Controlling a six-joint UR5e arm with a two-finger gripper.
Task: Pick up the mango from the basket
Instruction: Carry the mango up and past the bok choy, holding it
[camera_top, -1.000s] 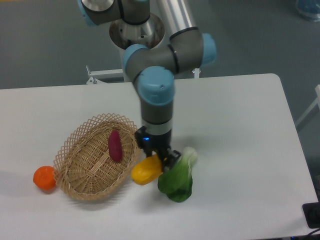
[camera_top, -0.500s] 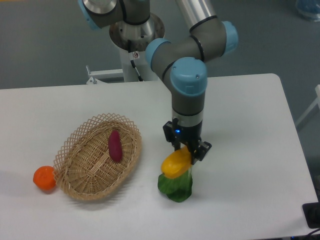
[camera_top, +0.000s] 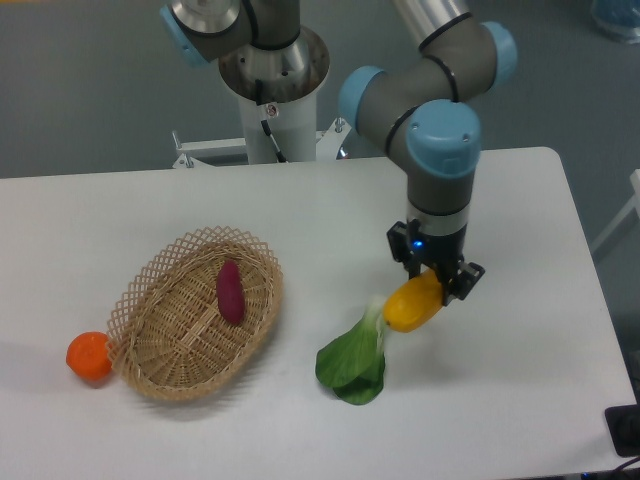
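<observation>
The yellow-orange mango (camera_top: 412, 302) hangs in the air to the right of the basket, with my gripper (camera_top: 436, 281) shut on its upper right end. It is well clear of the tan wicker basket (camera_top: 165, 325), which lies at the left of the table. Only a small dark purple vegetable (camera_top: 230, 291) lies inside the basket. The mango sits just above and right of a leafy green vegetable (camera_top: 354, 360).
A round orange fruit (camera_top: 89, 357) rests on the table just left of the basket. The arm's base column (camera_top: 270, 95) stands behind the table's far edge. A dark object (camera_top: 625, 430) sits at the lower right corner.
The gripper has carried the mango to the right, from beside the basket's right rim, across the green vegetable, to a spot above the table right of it.
</observation>
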